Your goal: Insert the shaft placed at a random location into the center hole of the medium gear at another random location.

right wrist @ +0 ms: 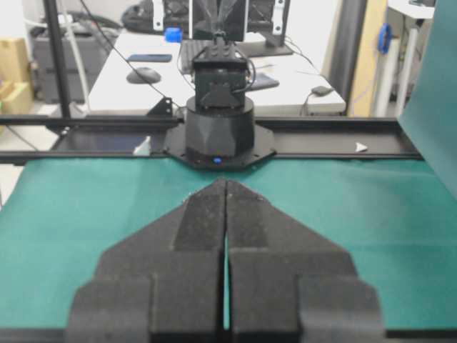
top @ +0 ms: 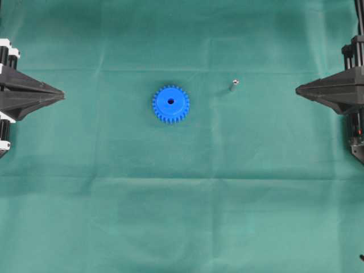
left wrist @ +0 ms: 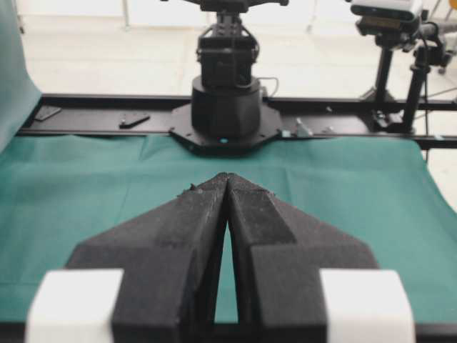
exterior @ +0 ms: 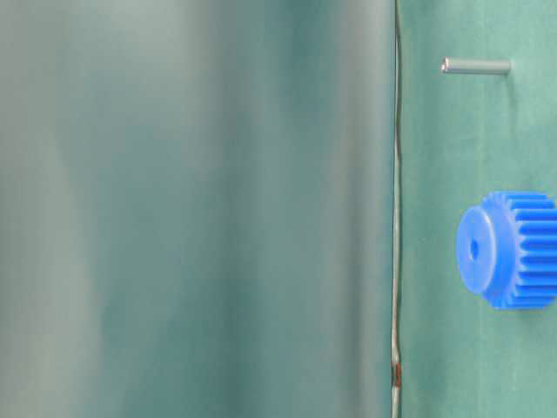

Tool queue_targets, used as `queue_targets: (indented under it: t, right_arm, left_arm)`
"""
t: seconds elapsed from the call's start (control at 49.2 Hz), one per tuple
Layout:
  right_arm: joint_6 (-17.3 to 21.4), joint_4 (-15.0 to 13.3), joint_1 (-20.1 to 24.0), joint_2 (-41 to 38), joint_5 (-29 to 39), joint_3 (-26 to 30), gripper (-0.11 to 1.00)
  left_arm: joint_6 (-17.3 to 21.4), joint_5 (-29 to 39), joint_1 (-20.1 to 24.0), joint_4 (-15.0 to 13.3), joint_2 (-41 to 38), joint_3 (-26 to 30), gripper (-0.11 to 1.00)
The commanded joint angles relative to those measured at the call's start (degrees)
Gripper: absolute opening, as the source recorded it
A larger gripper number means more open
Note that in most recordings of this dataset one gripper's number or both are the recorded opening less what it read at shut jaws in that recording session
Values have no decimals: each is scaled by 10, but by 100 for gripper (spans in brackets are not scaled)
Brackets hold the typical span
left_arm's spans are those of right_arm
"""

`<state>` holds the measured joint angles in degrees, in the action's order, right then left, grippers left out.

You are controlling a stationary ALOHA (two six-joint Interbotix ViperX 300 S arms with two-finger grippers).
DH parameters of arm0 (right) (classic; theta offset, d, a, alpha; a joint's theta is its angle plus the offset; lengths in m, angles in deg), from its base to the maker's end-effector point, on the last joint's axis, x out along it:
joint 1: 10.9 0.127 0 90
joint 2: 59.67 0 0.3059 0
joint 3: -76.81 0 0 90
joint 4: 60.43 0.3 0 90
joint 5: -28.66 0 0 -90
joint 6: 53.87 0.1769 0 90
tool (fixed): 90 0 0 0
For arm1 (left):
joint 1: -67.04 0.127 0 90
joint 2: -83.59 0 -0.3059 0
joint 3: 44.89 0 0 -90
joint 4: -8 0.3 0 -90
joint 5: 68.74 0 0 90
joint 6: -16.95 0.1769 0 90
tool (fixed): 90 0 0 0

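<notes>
- your left gripper (top: 61, 95) sits at the left edge of the overhead view, its black jaws pressed together to a point, with nothing between them and nothing touched.
- from the left wrist view you see the same thing: the left gripper (left wrist: 226, 179) has its two fingers meeting at the tips, with only a thin slit behind them, hanging over bare green cloth (left wrist: 86, 186).
- your right gripper (top: 298, 90) mirrors it at the right edge, jaws fully closed and empty.
- the right wrist view confirms it: the right gripper (right wrist: 226, 183) shows its fingers sealed along the middle seam, holding nothing.
- the medium gear (top: 170, 104) lies flat near the middle of the cloth, hub up, with the center hole (top: 170, 102) showing dark and unfilled.
- the gear is well apart from both grippers, roughly between them and a little nearer your left one.
- the shaft (top: 233, 85) rests on the cloth to the right of the gear, apart from it, its shiny end toward the top of the overhead view.
- the shaft sits between the gear and your right gripper, clear of both, and closer to that right gripper than to the left.
- in the table-level view, which reads turned on its side, the shaft (exterior: 475, 66) and the medium gear (exterior: 509, 250) show sharply with a clear gap between them, and the center hole (exterior: 474, 249) is open.
</notes>
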<state>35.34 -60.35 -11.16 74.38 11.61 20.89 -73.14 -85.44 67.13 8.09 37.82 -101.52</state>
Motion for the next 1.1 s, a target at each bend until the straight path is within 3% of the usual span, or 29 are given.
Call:
queue_targets:
  t: [0.0, 0.366, 0.691, 0.813, 0.996, 1.077]
  right_arm:
    - [4, 0, -4, -4, 2, 4, 1]
    - [9, 1, -34, -13, 17, 13, 1]
    - [8, 1, -56, -76, 7, 20, 3]
    - [8, 1, -75, -116, -6, 19, 27]
    - [6, 1, -105, -195, -17, 23, 81]
    - [5, 2, -117, -235, -28, 23, 89]
  left_arm:
    - [-9, -1, -3, 6, -11, 18, 0]
    - [-16, 0, -3, 7, -10, 19, 0]
    - [-13, 3, -3, 7, -10, 19, 0]
    - [-12, 4, -3, 8, -10, 18, 0]
    - [-12, 5, -3, 9, -9, 18, 0]
    - [-11, 7, -4, 9, -10, 18, 0]
